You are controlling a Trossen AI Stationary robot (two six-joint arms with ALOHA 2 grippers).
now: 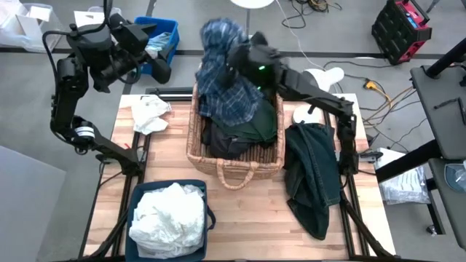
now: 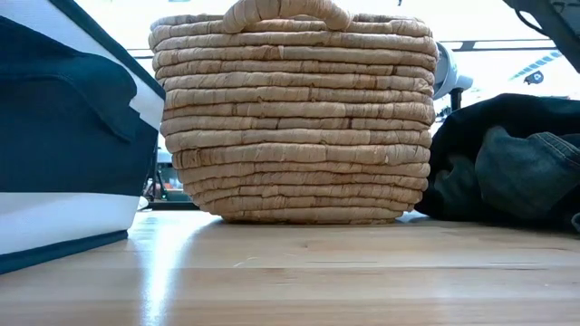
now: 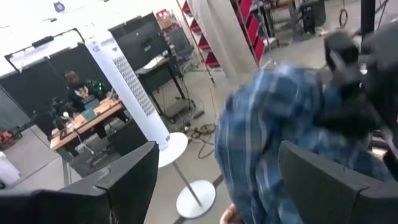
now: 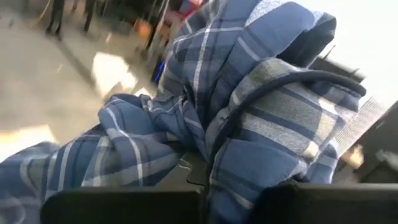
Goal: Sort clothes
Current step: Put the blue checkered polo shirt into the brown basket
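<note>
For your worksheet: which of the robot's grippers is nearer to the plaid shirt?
Right. The right gripper is shut on the plaid shirt, lifting it above the wicker basket. The left gripper hangs open, apart from the shirt, off the table's far left corner.

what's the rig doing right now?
Sorting clothes. The right gripper is shut on the blue plaid shirt, holding it up over the wicker basket, which has dark garments in it. The left gripper is open, raised near the table's far left corner. White clothes fill the blue bin; a dark pile lies right of the basket.
</note>
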